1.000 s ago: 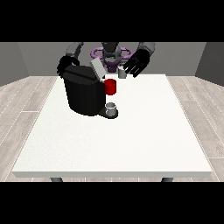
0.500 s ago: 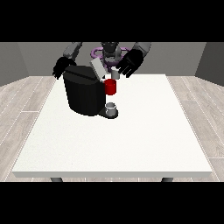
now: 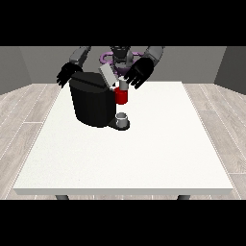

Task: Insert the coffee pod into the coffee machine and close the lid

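Two hands flank my coffee machine (image 3: 96, 103) on the bench (image 3: 144, 153): the open hand at the view's right (image 3: 138, 74) hovers just right of the raised lid (image 3: 107, 76), nearer than the other hand; the pod is between the lid and the open hand.

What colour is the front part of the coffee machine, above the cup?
Red, seen in the front view.

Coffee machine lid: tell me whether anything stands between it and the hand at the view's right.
The pod does. The raised lid tilts up above the coffee machine, and the hand at the view's right hangs just beside it, above the red part.
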You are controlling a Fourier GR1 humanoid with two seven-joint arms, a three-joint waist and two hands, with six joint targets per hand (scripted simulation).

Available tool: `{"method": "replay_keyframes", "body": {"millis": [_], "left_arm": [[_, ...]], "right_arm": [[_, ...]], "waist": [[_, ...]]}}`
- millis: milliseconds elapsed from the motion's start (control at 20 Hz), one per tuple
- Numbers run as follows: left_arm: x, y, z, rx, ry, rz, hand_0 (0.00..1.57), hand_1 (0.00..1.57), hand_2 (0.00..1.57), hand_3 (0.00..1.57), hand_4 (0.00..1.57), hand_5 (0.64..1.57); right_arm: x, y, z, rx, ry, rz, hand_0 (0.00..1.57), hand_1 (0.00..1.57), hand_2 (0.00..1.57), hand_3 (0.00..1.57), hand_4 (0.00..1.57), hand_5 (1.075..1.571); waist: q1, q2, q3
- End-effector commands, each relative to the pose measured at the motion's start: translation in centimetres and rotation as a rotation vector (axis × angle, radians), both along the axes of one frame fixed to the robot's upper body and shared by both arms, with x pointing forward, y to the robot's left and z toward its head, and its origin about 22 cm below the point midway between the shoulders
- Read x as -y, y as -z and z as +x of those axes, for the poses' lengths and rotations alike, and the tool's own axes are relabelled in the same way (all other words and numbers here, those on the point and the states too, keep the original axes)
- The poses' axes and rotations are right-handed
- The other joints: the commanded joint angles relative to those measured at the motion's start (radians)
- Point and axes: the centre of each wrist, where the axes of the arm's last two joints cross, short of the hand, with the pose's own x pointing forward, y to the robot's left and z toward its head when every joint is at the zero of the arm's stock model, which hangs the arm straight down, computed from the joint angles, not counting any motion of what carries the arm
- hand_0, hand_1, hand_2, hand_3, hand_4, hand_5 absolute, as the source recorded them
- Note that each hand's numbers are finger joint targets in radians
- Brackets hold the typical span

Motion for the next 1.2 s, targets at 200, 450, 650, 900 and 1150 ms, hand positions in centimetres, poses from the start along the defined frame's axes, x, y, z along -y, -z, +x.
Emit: {"method": "replay_keyframes", "body": {"millis": [200, 450, 650, 900, 1150], "left_arm": [[1.2, -1.8, 0.2, 0.033, 0.038, 0.015, 1.18, 1.18, 1.25, 1.18, 0.50, 1.571], [1.3, 1.1, 0.2, 0.008, 0.049, 0.011, 1.20, 1.20, 1.27, 1.20, 0.50, 1.571], [1.2, -1.0, 0.4, -0.001, 0.016, 0.022, 1.16, 1.16, 1.24, 1.18, 0.51, 1.571], [2.2, 1.5, 0.3, -0.023, 0.027, 0.031, 1.22, 1.22, 1.27, 1.20, 0.49, 1.571], [2.7, 0.3, 0.5, -0.037, 0.035, 0.011, 1.22, 1.22, 1.27, 1.17, 0.48, 1.571]], "right_arm": [[-0.4, -1.4, 0.9, 0.034, 0.010, 0.039, 0.00, 0.00, 0.00, 0.00, 0.52, 1.571], [-1.1, 1.1, -0.7, -0.001, 0.020, 0.019, 0.00, 0.00, 0.00, 0.00, 0.53, 1.571], [0.6, -1.3, 0.9, 0.040, 0.007, 0.034, 0.00, 0.00, 0.00, 0.00, 0.46, 1.571], [1.4, 0.9, -0.1, 0.030, 0.034, 0.028, 0.00, 0.00, 0.00, 0.00, 0.44, 1.571], [1.5, 0.5, 0.3, 0.046, 0.030, 0.020, 0.00, 0.00, 0.00, 0.00, 0.45, 1.571]], "waist": [[0.001, 0.032, 0.0000], [0.020, 0.014, -0.0002], [0.003, 0.036, 0.0000], [0.020, 0.021, 0.0001], [0.008, 0.048, 0.0003]]}}
